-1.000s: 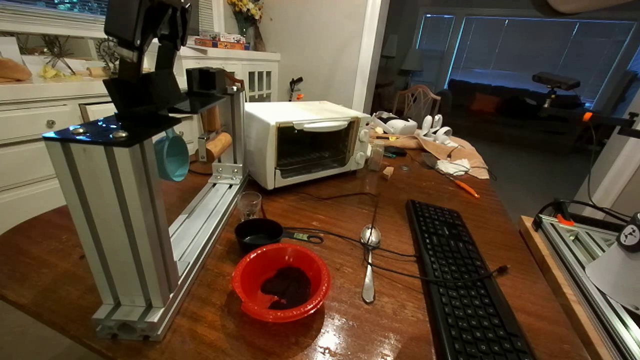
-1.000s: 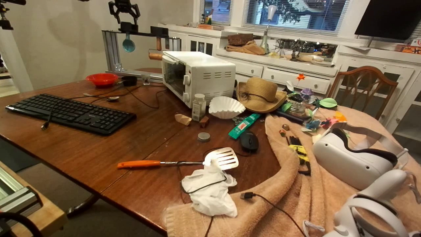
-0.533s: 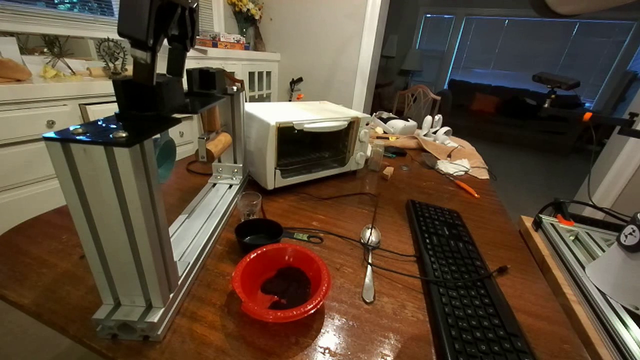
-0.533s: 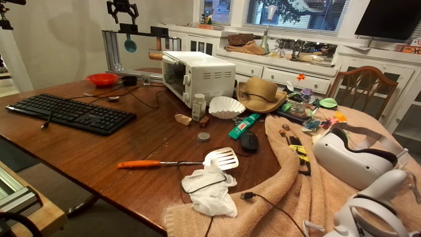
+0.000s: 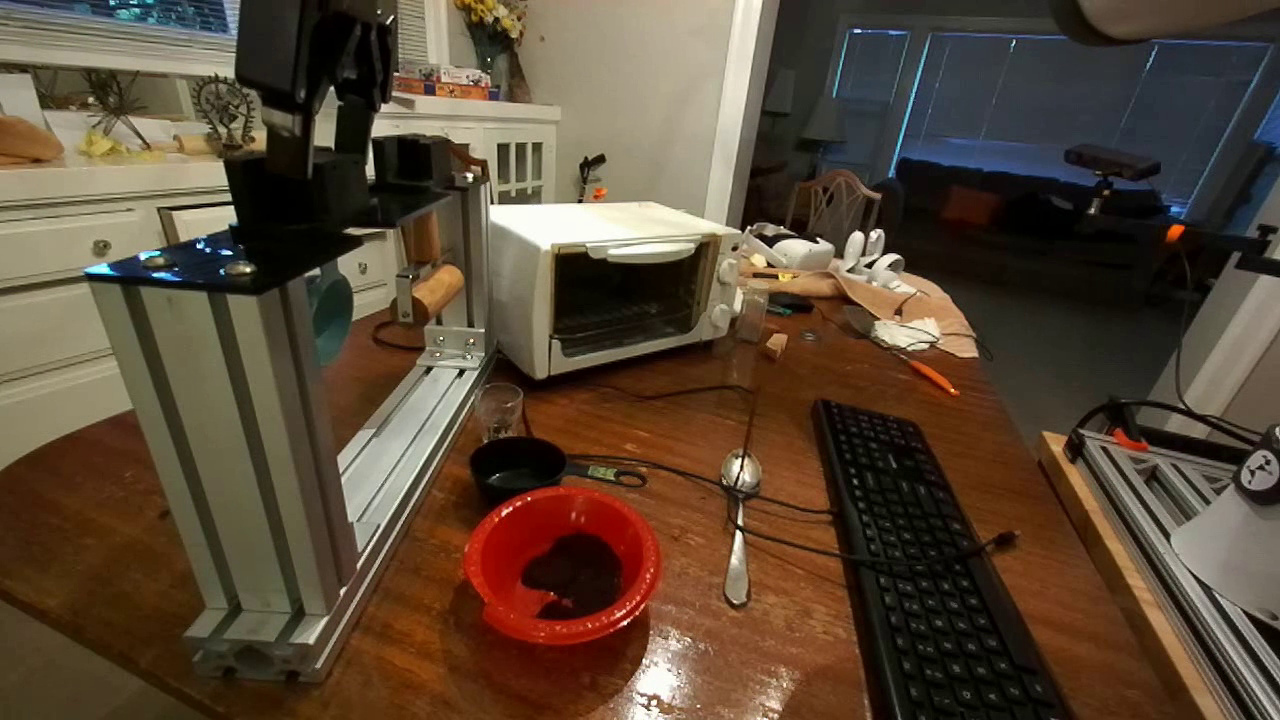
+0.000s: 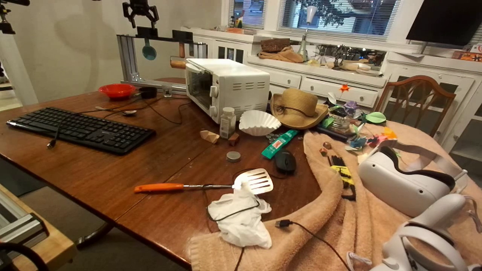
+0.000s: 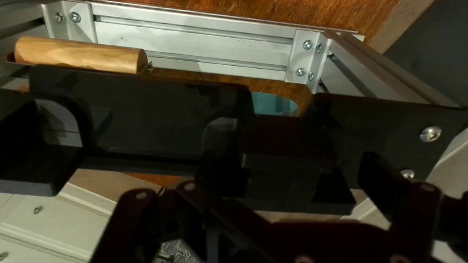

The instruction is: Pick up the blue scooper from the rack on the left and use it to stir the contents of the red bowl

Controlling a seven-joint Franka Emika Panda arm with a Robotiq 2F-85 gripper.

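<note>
Right up at the rack, the gripper is pointing down, and its fingers are standing apart, one on either side of the black block on the dark top; whether either finger is touching the block, I cannot tell. Just below, the blue scooper is hanging under that top, seen in both exterior views, and only a slice of it is showing past the dark edge in the wrist view. Down on the table, the red bowl is sitting upright near the foot of the rack, dark brown stuff lying in the bottom. A black cup is standing just beside it, handle pointing toward the silver spoon, and the keyboard is lying beyond that. The white toaster oven is standing by the other end of the rack, door closed.
</note>
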